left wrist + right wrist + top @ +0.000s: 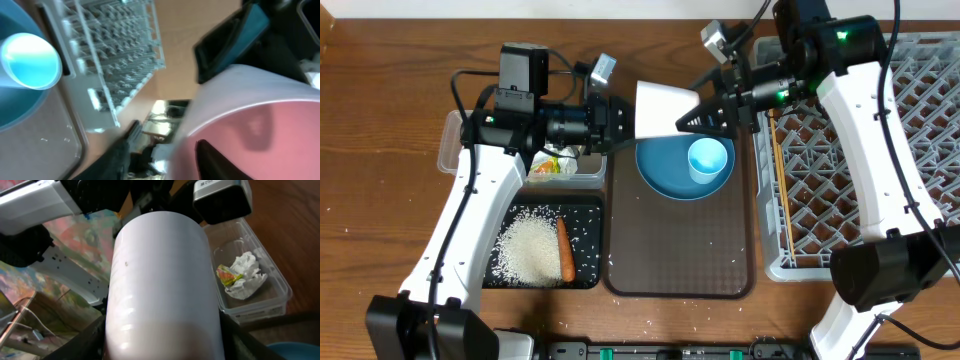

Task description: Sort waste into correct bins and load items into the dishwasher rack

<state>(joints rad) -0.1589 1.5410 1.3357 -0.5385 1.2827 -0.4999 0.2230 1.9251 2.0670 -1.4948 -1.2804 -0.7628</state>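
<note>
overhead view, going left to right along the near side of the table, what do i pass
black tray → brown serving tray → dishwasher rack

Looming white cup [260, 130], light-blue cup [30, 60] on blue plate [12, 107], grey rack [115, 50]

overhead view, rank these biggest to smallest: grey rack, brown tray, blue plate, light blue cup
1. grey rack, largest even though the frame edge cuts it off
2. brown tray
3. blue plate
4. light-blue cup, standing on the plate
</note>
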